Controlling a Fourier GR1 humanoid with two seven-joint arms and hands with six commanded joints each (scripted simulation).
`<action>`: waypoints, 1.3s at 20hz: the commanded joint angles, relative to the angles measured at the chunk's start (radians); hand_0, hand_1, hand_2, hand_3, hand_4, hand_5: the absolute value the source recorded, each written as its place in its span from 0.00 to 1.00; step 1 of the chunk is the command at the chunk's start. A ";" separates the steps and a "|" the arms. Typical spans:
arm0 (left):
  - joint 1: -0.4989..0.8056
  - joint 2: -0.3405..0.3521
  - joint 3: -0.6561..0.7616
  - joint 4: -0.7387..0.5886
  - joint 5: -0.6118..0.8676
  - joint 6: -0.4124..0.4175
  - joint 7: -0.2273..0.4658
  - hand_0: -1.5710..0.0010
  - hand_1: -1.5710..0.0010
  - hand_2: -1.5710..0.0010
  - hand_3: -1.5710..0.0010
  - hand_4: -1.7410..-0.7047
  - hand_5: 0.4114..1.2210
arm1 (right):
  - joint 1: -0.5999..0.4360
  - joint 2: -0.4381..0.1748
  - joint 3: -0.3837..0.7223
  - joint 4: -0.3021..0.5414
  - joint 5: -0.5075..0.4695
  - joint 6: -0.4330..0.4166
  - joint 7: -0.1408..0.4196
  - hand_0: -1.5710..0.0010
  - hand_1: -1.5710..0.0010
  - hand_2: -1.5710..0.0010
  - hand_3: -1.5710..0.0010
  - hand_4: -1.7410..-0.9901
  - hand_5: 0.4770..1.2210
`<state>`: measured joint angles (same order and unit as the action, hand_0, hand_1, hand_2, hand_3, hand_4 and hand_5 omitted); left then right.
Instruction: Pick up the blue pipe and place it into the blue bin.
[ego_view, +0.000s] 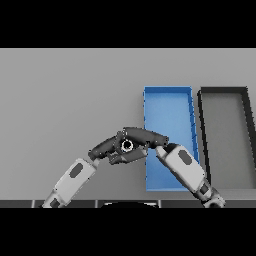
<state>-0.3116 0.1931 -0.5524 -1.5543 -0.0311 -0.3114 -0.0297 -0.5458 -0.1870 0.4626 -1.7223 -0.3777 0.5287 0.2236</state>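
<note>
Fingers (131, 136) of both hands overlapping beside blue bin (167, 102); grip unclear; blue pipe's open end seen between them.

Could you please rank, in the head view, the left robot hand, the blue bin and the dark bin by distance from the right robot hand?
1. Left robot hand, touching it from the left.
2. Blue bin, just right of the right robot hand.
3. Dark bin, far right.
</note>
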 joint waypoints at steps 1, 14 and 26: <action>0.002 -0.006 -0.003 0.010 -0.021 0.001 -0.032 0.70 0.72 0.75 0.72 0.58 0.96 | -0.013 0.005 -0.002 -0.002 -0.003 -0.003 0.031 0.01 0.01 0.01 0.01 0.33 0.98; 0.011 -0.016 0.020 0.026 -0.028 0.012 0.042 0.98 0.98 0.99 0.98 0.82 0.20 | -0.011 0.014 0.001 -0.012 -0.007 -0.007 0.009 0.00 0.00 0.00 0.00 0.34 1.00; 0.036 -0.022 0.010 0.030 -0.024 0.008 0.091 1.00 1.00 1.00 1.00 0.79 0.11 | -0.278 -0.094 -0.187 -0.068 -0.528 -0.256 0.278 0.00 0.00 0.00 0.00 0.06 0.91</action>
<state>-0.2763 0.1712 -0.5427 -1.5244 -0.0555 -0.3037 0.0609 -0.8257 -0.2826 0.2743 -1.7898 -0.9054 0.2727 0.4952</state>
